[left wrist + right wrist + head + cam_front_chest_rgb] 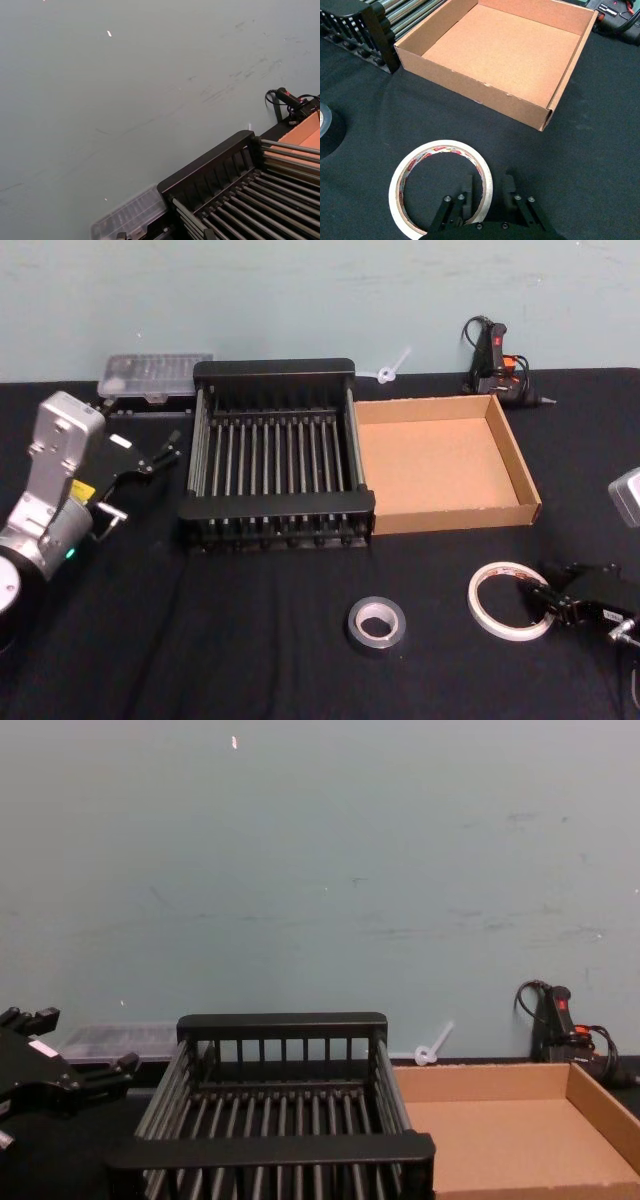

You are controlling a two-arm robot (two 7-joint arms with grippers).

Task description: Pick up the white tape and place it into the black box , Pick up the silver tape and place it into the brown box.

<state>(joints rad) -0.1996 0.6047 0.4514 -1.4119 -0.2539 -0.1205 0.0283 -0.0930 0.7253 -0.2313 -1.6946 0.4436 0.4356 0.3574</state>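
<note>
two rolls lie on the black table (250, 640) in the head view: the silver tape (377, 626) flat in front of the black box (275, 455), and the white tape (510, 600) to its right, in front of the brown box (445, 460). the two boxes stand side by side, touching, the crate on the left.

the right claw (545, 600) sits low at the white tape's right edge. the right wrist view adds the detail: one finger (467, 192) stands inside the ring and the other just outside, so the claw (487, 192) straddles the roll's wall with a gap left on the outer side, closing, not yet clenched on it. that view also catches the reddish print on the inner core of the white tape (440, 187) and the edge of the silver roll beside it.

the left claw (165, 450) hangs raised at the crate's left side, fingers apart and grasping nothing; the chest view shows it (110, 1075) beside the crate's left rail. the left wrist view looks past the crate's far rim at the wall.

behind the boxes lie a clear plastic case (155, 375) and a glue gun (495, 360).
</note>
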